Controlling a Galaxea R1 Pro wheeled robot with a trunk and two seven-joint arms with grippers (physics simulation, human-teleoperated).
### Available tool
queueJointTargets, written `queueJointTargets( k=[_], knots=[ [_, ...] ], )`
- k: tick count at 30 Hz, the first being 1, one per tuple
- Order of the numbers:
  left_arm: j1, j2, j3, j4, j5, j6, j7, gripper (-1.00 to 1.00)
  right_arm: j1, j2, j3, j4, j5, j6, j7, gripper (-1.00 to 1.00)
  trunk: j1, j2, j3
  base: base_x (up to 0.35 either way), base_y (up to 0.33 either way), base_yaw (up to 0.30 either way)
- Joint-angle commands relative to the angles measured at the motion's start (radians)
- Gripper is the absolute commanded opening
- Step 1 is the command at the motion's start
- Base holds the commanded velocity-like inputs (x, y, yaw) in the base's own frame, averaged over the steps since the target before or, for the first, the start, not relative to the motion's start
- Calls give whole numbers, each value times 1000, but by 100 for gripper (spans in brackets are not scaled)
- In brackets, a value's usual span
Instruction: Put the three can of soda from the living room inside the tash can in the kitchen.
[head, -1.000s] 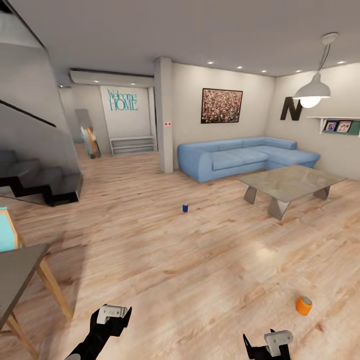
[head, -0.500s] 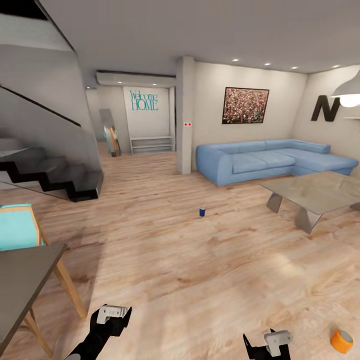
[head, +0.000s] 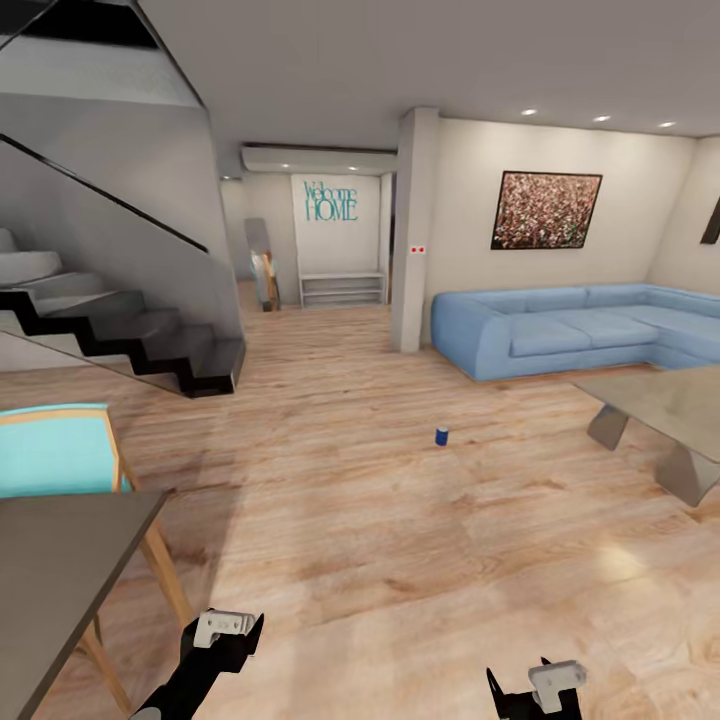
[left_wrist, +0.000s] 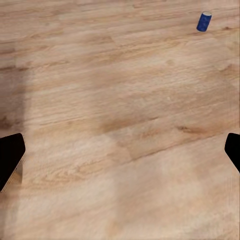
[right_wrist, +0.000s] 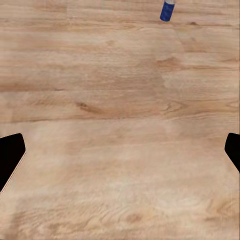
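Nearest to you in the head view, your left gripper (head: 228, 628) sits at the bottom left of the frame and your right gripper (head: 545, 685) at the bottom right, both low over bare wood floor (head: 380, 560). In each wrist view the two dark fingertips sit far apart at opposite edges with nothing between them, so both are spread wide and carrying nothing.

Left edge of the head view, you've got the corner of a grey table (head: 60, 560) with wooden legs, and a turquoise chair (head: 55, 450) tucked right behind it.

Mid-floor, a bit right of centre, there's the dark blue can (head: 441, 435), standing upright on the planks, all by itself and well apart from both grippers. You can catch it in the left wrist view too (left_wrist: 203, 21), up in the top right corner, and in the right wrist view (right_wrist: 167, 10) cut off by the top edge.

On the right edge is the glass-topped coffee table (head: 660, 400), partly out of frame, and behind it the light-blue sofa (head: 570, 335) along the wall.

Further back: black staircase (head: 120, 335) at upper left, a white pillar (head: 415, 230) in the middle, a framed picture (head: 545, 210) above the sofa, and teal "Welcome HOME" lettering (head: 330, 202) on the far wall.
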Motion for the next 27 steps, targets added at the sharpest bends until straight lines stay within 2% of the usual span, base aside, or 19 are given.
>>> queueJointTargets(
  k=[1,12,27],
  knots=[
    [0,0,0,0,0,0,0,100,0,0,0,0,1,0,0,100,0,0,0,312,0,203],
    [-1,0,0,1,-2,0,0,100,0,1,1,0,1,0,0,100,0,0,0,320,0,131],
    [0,1,0,1,0,0,0,100,0,-1,0,0,0,1,1,100,0,0,0,323,0,11]
  ],
)
